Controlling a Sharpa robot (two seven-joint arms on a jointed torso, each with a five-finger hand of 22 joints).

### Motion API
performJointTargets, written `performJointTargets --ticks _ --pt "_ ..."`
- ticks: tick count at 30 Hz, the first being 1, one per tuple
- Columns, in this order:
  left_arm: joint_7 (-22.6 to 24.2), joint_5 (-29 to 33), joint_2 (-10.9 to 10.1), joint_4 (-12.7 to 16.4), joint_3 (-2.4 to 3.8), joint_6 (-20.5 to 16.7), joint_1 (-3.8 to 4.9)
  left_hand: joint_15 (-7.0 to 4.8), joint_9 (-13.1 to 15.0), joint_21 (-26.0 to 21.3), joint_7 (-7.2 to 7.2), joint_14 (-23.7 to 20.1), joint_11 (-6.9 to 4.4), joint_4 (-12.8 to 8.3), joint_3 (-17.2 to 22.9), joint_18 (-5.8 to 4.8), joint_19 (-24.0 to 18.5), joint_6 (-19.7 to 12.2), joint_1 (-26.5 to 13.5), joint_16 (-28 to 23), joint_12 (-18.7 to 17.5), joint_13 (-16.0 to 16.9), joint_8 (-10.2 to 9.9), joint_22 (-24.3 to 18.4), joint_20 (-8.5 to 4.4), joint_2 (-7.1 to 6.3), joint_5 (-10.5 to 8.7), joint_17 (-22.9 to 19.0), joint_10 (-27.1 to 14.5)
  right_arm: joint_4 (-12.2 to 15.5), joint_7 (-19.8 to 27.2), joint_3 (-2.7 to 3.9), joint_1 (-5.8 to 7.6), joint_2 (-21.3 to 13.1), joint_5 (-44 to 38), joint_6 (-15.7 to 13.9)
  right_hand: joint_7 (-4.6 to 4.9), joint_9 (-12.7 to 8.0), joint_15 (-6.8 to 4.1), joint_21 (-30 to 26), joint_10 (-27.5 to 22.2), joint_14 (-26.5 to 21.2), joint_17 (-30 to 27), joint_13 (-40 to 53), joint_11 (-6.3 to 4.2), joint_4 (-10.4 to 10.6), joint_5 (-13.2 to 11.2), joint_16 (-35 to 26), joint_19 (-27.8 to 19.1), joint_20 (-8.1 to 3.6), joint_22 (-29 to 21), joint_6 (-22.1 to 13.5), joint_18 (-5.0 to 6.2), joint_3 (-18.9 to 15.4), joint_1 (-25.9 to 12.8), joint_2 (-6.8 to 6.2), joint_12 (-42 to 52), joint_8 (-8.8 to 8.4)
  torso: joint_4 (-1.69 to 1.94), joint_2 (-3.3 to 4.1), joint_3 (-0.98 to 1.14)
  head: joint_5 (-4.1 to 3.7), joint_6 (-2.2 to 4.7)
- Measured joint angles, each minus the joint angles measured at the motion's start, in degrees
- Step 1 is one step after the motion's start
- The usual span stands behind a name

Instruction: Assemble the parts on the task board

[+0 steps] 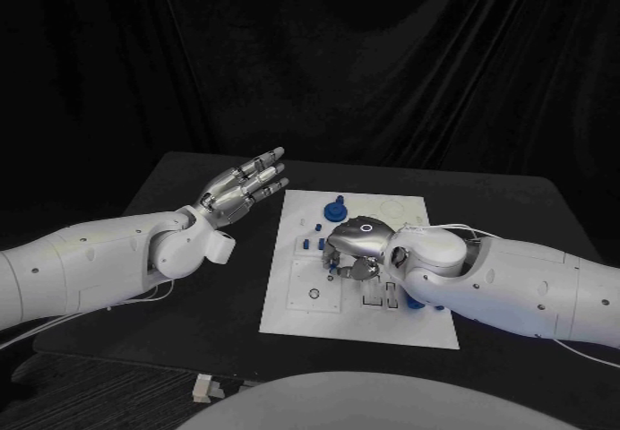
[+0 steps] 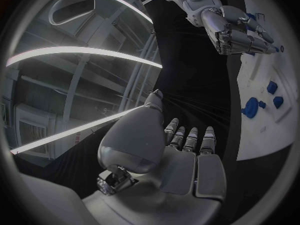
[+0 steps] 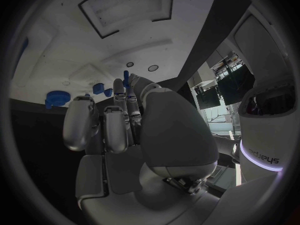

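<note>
Right hand (image 1: 351,251) hung over the middle of the task board (image 1: 368,324), fingers curled down among the blue parts (image 1: 335,212), hold not discernible, while left hand (image 1: 243,190) waited spread and empty beside the board's far-left corner, probably keeping clear.

- The right hand (image 1: 356,246) sits low over the middle of the task board (image 1: 310,309), its white arm crossing the board's right edge and covering the near right part.
- A blue gear-like part (image 1: 336,211) and small blue pieces (image 1: 314,242) crowd the board just beyond that hand.
- The left hand (image 1: 242,190) hangs flat over the black table (image 1: 207,305) off the board's far left corner.
- The board's near left corner and far right corner lie bare.
</note>
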Motion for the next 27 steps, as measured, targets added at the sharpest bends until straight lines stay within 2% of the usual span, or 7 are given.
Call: performJointTargets --ticks 27 --pt "-0.08 0.00 0.38 -0.63 0.00 0.60 -0.50 0.00 -0.01 0.00 0.20 0.00 0.00 0.00 0.00 0.00 0.00 0.21 0.00 0.00 0.00 0.00 0.00 -0.01 0.00 0.00 0.22 0.03 0.00 -0.25 -0.01 0.00 -1.15 0.32 0.00 -0.03 0.41 -0.10 0.00 0.00 0.00 0.00 0.00 0.12 0.00 -0.25 0.12 0.00 0.00 0.00 0.04 -0.41 0.00 0.21 -0.02 -0.02 0.03 -0.28 0.00 -0.01 -0.01 -0.05 0.00"
